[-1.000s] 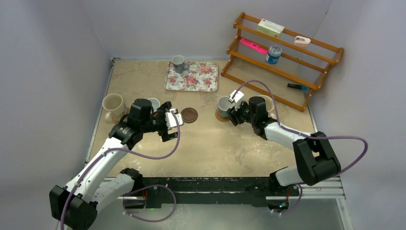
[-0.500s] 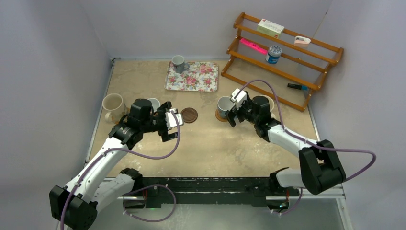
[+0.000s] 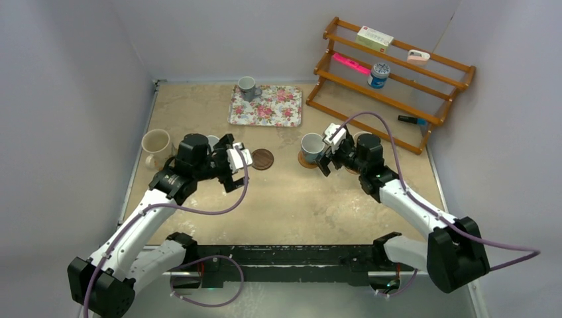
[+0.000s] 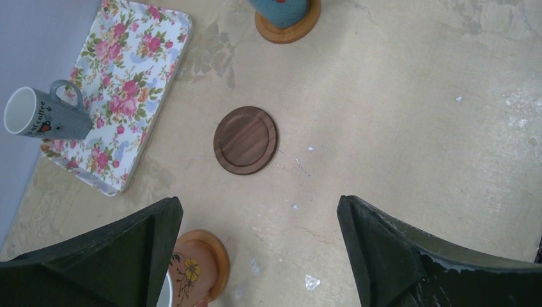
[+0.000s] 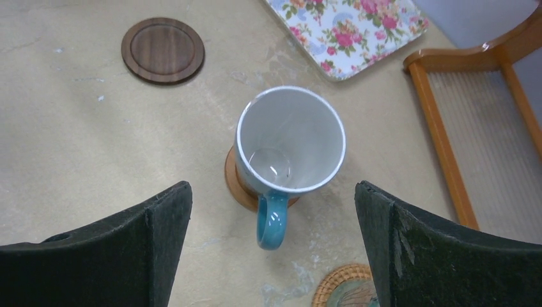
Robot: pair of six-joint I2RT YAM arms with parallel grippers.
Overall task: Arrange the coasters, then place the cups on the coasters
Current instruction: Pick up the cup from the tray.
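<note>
- The left gripper (image 3: 235, 163) stands wide open and empty (nothing sits between its fingers). In the top view the bare dark brown coaster (image 3: 262, 159) lies near, at its 3 o'clock.
- The reddish-orange mug (image 4: 182, 278) sits on an orange-tan coaster (image 4: 216, 256) beside the left finger.
- The right gripper (image 3: 323, 156) is spread open too, holding nothing. The light blue mug (image 5: 291, 137) stands upright on a tan coaster (image 5: 238, 185) just beside it at 9 o'clock, its handle toward the gripper.
- The small grey-blue mug (image 3: 247, 85) stands at the far left corner of the floral tray (image 3: 278, 109).
</note>
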